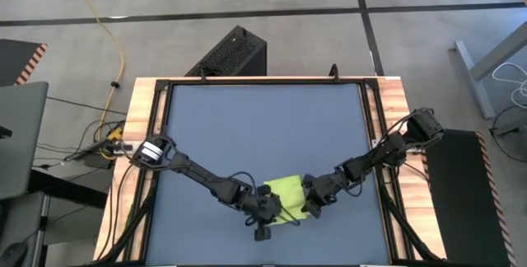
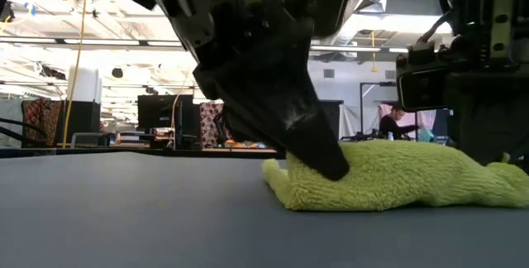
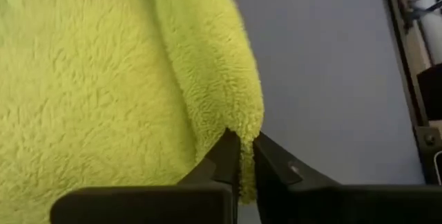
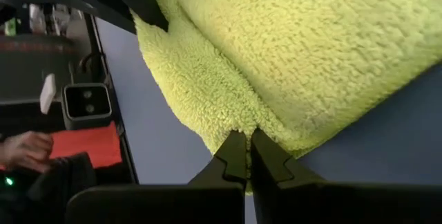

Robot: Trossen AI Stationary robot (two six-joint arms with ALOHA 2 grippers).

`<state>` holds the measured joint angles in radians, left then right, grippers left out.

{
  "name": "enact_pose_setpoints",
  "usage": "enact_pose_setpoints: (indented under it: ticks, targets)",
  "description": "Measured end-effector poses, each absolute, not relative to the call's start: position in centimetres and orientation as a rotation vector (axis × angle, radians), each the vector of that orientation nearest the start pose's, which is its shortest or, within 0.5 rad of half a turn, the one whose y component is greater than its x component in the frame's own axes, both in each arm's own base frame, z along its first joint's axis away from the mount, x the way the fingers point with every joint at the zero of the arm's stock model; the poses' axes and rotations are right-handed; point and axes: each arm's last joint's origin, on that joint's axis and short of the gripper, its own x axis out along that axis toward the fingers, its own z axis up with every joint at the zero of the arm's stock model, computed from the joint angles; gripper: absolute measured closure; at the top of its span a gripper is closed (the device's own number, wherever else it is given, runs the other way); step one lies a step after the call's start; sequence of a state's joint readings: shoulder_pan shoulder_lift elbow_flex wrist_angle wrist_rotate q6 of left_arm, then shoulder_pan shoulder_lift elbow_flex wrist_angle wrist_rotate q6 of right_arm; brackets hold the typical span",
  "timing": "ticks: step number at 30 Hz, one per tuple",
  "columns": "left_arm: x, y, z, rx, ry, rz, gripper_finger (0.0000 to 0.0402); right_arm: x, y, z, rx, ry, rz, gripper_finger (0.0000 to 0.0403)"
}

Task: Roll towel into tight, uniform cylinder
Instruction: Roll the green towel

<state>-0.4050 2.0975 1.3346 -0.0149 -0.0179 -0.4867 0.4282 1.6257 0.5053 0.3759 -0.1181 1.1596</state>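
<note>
Both arms are down on the towel (image 1: pixel 288 194), which sits bunched near the front edge of the blue-grey mat (image 1: pixel 263 127). Left gripper (image 3: pixel 245 156) is pinched tight on a folded edge. Right gripper (image 4: pixel 248 153) is clamped on the opposite edge, jaws basically closed on the fabric.

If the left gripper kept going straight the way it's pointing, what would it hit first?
The towel. The left gripper is already shut on its folded edge, so more towel lies straight ahead, probably before any bare mat.
</note>
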Motion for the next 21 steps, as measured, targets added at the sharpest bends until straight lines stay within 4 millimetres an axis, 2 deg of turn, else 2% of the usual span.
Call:
enact_pose_setpoints:
  ticks: [8,14,21]
  targets:
    - [41.0,-15.6,13.7,-0.450,0.910,-0.208,0.0399,24.4,11.7,11.4,1.069,0.926,0.088,0.0382]
    - [41.0,-15.4,13.6,-0.502,0.937,-0.227,0.0401,24.6,11.9,11.6,1.098,0.936,0.107,0.0382]
    - [40.4,-15.2,13.1,-0.527,1.025,-0.164,0.0401,24.6,11.6,11.4,1.147,0.937,0.023,0.0382]
